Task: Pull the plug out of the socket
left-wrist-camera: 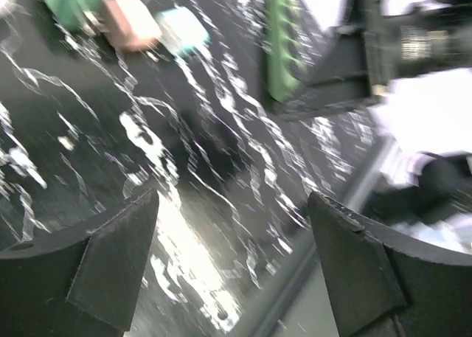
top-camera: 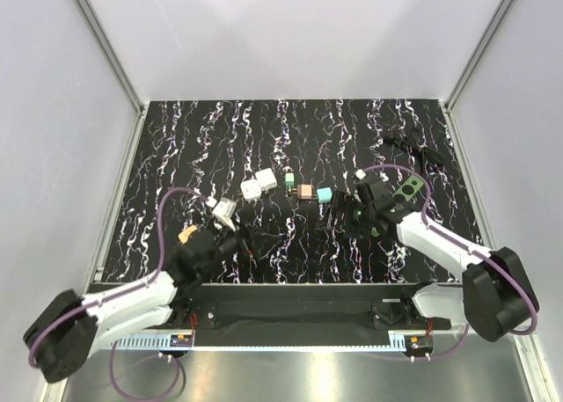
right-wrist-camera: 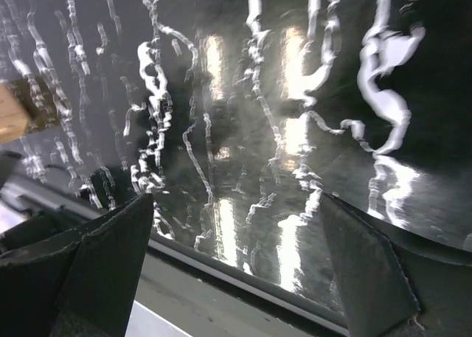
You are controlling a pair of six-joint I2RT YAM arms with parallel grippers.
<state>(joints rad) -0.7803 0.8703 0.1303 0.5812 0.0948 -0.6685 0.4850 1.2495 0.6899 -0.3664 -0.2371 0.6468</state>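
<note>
The left pincer (top-camera: 236, 239) (left-wrist-camera: 232, 200) stood wide, with nothing between its black fingers (left-wrist-camera: 110, 263). It hung well above the shiny black counter with white streaks (top-camera: 290, 129). Just behind its fingers was its own small white and grey camera. A little farther ahead of it sat two white plastic cubes (top-camera: 257, 184), close together.

Between the two pincers was a short row of little plastic blocks. From left to right they were a green block (top-camera: 289, 180) (left-wrist-camera: 70, 1), a tan block (top-camera: 305, 192) (left-wrist-camera: 129, 23) and a light blue block (top-camera: 325, 195) (left-wrist-camera: 184, 31).

The right pincer (top-camera: 347, 215) (right-wrist-camera: 234, 200) was wide too. Only bare counter showed between its fingers (right-wrist-camera: 96, 263).

The long dark-green plastic socket strip (top-camera: 406, 191) (left-wrist-camera: 284, 46), with round black holes in it, lay flat on the counter. It was behind the right pincer, just beside that arm's wrist, and neither pincer held it. From the left pincer it was far ahead and to the right. Past the strip, well away from both pincers, lay a thin black cord (top-camera: 405, 145).
</note>
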